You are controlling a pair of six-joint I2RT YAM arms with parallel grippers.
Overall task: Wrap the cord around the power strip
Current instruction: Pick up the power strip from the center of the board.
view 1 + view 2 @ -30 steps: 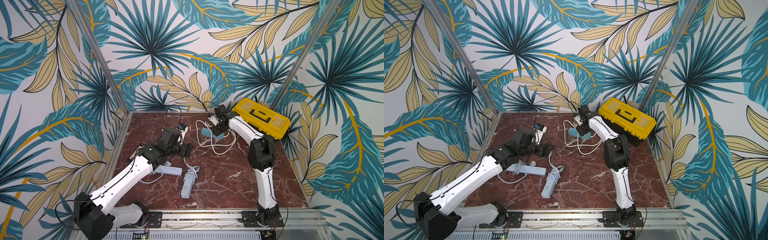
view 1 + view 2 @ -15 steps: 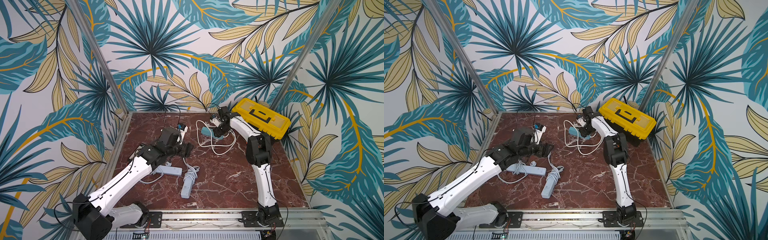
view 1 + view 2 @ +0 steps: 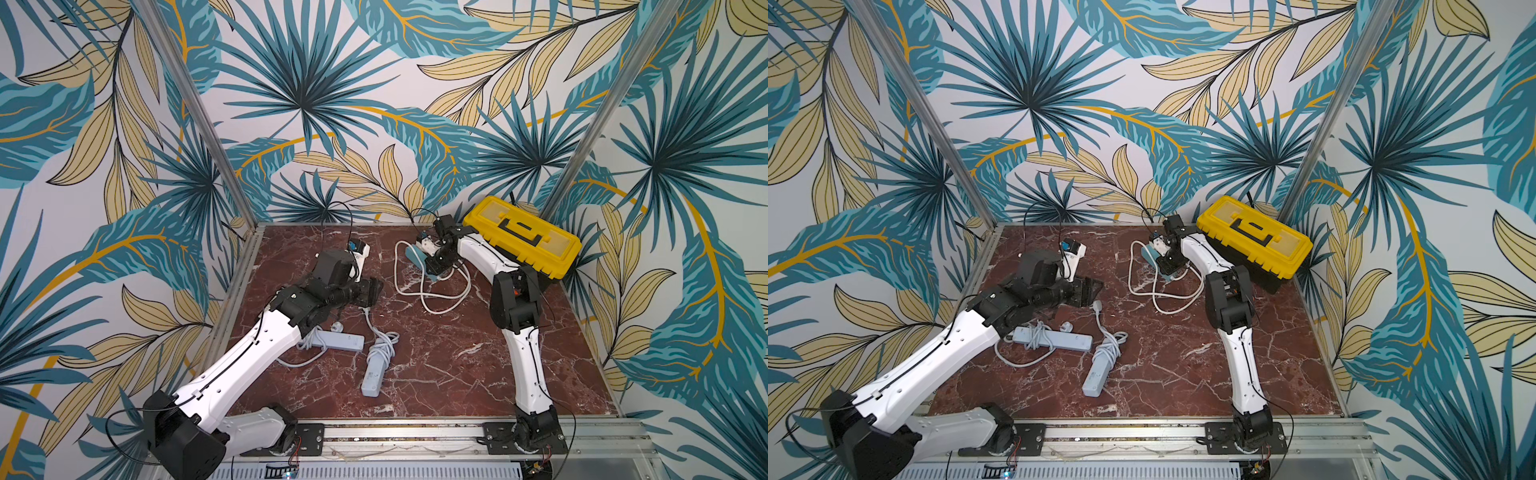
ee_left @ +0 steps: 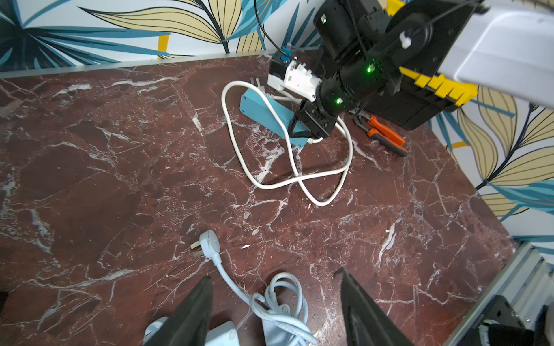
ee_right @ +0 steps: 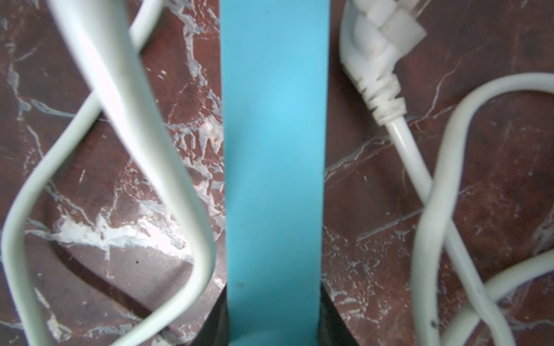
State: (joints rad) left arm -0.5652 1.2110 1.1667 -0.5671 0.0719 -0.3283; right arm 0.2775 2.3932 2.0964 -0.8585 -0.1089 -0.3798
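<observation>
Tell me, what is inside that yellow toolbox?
Its contents are hidden: the yellow toolbox has its lid shut. Only orange-handled pliers show, lying outside on the table beside it.

The left arm [image 3: 249, 357] and right arm [image 3: 525, 365] have white shell links, black joint housings, black cables alongside, and black base plates [image 3: 311, 436] screwed to an aluminium rail [image 3: 415, 434].

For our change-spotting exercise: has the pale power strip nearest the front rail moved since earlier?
No. The pale power strip keeps its place a little back from the front rail.

Marble table [image 3: 457, 365]: teal power strip [image 4: 263, 113], two pale strips [image 3: 371, 376], toolbox [image 3: 523, 237], pliers [image 4: 386, 136].
</observation>
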